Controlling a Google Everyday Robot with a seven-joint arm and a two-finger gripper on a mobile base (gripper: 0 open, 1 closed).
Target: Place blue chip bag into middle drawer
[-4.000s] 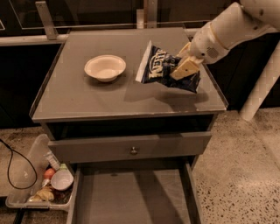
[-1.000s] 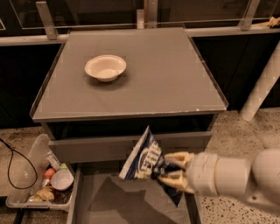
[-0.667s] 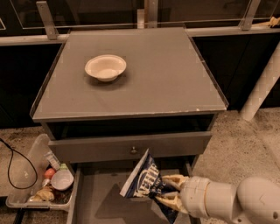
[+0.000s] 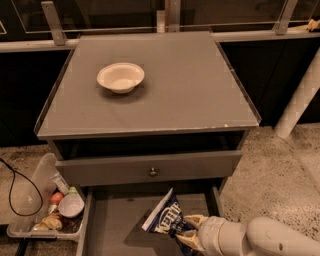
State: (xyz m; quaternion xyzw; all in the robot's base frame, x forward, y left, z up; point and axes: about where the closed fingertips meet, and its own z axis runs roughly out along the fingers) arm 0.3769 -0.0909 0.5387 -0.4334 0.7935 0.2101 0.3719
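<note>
Low over the middle drawer [image 4: 111, 223], pincer [image 4: 188, 230] clamps the blue chip bag [image 4: 167, 219].

Grey cabinet top [image 4: 190, 95], speckled floor [image 4: 280, 170], dark panels [image 4: 100, 15] behind, white pillar [image 4: 300, 100] right, tool [image 4: 189, 230] at bottom right

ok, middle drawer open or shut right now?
Open. The middle drawer is pulled out below the knobbed front, floor showing; the claw holds the blue chip bag over it.
</note>
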